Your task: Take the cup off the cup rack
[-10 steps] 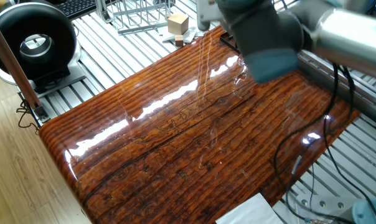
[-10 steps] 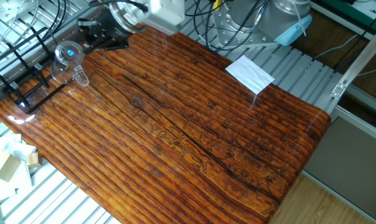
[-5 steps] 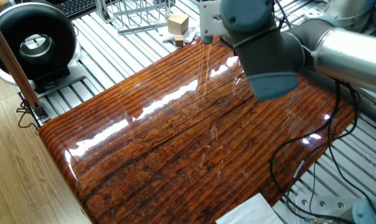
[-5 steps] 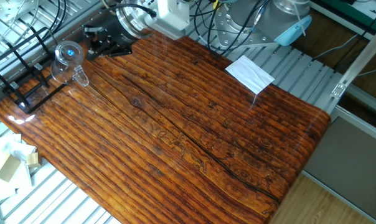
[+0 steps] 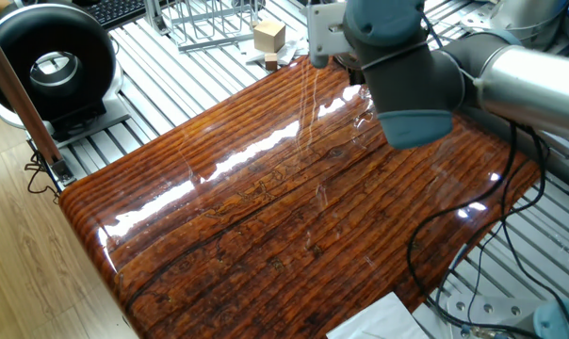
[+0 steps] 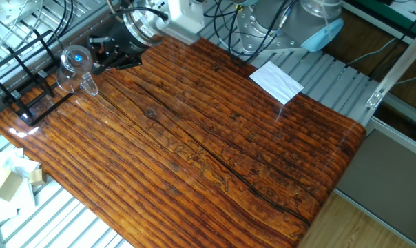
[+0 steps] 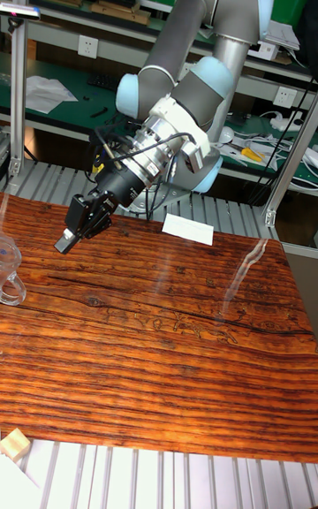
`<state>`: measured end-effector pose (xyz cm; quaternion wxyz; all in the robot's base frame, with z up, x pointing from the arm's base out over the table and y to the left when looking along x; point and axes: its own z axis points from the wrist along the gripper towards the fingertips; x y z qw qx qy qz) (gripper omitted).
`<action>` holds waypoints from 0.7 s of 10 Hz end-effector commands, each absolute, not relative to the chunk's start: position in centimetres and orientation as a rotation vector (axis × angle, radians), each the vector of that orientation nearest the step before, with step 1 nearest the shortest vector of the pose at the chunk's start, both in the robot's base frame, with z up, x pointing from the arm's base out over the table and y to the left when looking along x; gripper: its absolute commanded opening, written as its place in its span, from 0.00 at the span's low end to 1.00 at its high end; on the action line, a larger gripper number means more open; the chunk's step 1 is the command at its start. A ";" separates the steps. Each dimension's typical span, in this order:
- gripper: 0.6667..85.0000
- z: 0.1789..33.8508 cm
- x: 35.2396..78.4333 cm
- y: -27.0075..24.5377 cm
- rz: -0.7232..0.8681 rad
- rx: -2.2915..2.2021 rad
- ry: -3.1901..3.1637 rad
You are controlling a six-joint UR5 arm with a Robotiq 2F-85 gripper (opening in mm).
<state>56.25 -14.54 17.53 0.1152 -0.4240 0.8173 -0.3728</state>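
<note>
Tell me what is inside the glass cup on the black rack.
The cup hangs tilted on the cup rack and looks empty; only a blue mark shows on its upturned base. Whether a rod runs inside it cannot be told. The claw is beside it, apart.

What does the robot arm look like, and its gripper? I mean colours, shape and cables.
The arm is built of thick grey metallic tubes with rounded joints wearing pale blue caps. A silver ring and a white block sit at the wrist, with black cables looping around it. The gripper is black and blocky, with two short fingers.
</note>
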 end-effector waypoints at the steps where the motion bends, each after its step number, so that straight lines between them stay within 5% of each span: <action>1: 0.00 17.5 56.8 -14.7 -1.069 -1.276 2.389; 7: 0.00 16.8 56.8 -13.7 -0.952 -1.354 2.417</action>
